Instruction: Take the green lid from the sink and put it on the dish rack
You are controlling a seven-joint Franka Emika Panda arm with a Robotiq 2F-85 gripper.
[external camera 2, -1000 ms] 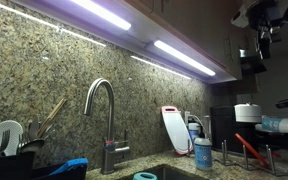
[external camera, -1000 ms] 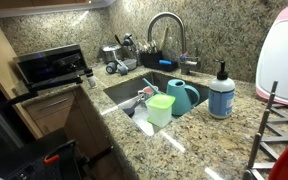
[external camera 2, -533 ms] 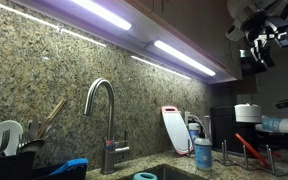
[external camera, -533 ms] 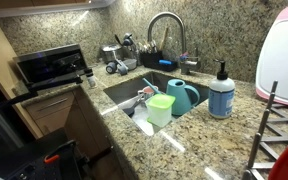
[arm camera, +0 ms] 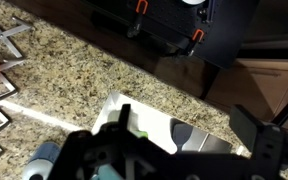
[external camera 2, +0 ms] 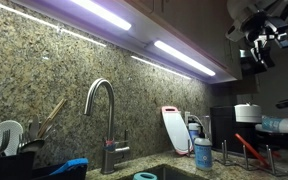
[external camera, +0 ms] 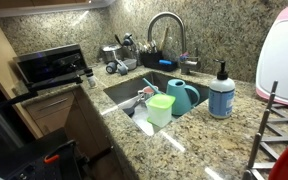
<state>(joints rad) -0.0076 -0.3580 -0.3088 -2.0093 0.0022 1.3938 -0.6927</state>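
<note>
Granite counter (external camera: 189,145) with sink (external camera: 132,84): I hold the gripper (arm camera: 184,120) high, jaws wide and empty, ready to straddle the green lid (external camera: 161,108) for the dish rack (external camera: 268,128).

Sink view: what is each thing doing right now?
green lid: standing in the sink, untouched.
teal jug: upright beside the lid.
faucet: no water seen running.
soap bottle: upright on the counter.
dish rack: no green lid seen on it.
gripper: open, empty, above the counter.

Pale green lid (external camera: 161,108), speckled granite counter (external camera: 199,140)
</note>
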